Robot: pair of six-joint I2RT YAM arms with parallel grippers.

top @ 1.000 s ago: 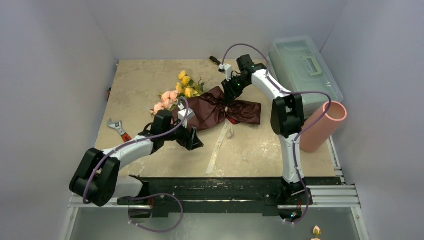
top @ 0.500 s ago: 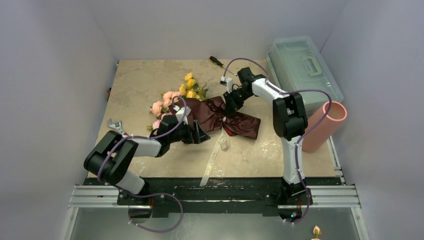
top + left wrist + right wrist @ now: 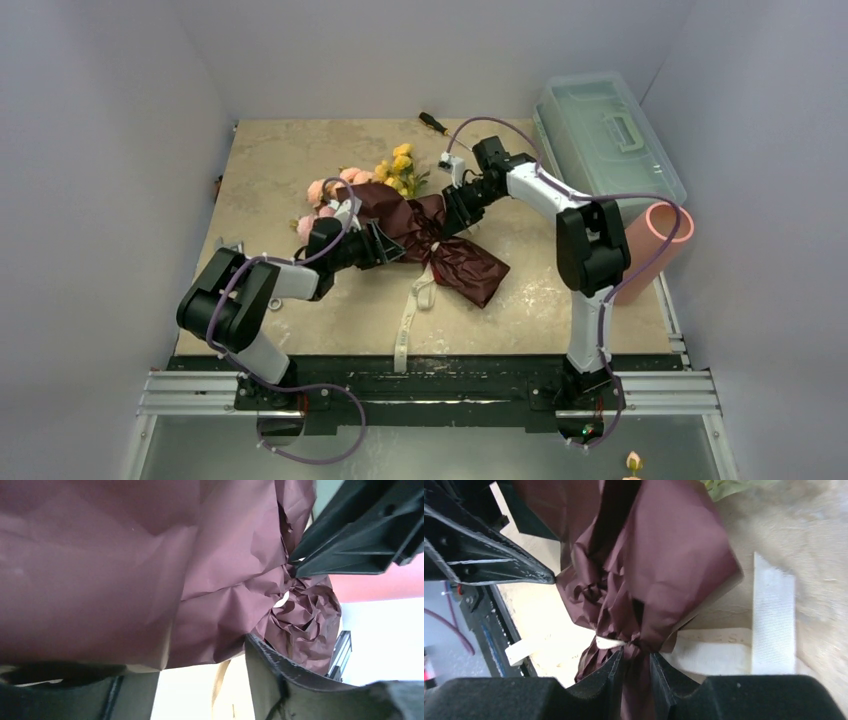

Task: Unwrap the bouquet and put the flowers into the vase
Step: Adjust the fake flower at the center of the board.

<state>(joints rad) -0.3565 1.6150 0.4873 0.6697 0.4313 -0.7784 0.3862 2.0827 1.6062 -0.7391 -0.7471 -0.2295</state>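
So right now the bouquet [image 3: 420, 228] is lying flat across the middle of the tabletop [image 3: 280, 150], with the flowers [image 3: 375, 180] poking out toward the far left and the loose tail of dark red paper [image 3: 470, 272] fanning toward the near right. The right tool [image 3: 636, 664] is clamped on the scrunched neck of the wrap, right next to the cream ribbon [image 3: 410, 315] knot. That makes sense to me: it's the narrowest, stiffest spot, so pinning it there keeps the whole bundle from sliding while the other arm works. The left tool [image 3: 270, 602] is up against the wide cone part of the paper. Its fingers sit apart with crinkled paper between them, but I honestly can't tell whether it's actually biting down or just straddling it. My guess is it's meant to catch a fold and peel the wrap open against the right arm's hold. The ribbon tails trail loose toward the near edge, though the knot looks like it's on the neck, so I'd say the unwrapping is barely underway. The vase [image 3: 655, 245] is standing at the right edge of the tabletop, behind the right arm and well away from the flowers.
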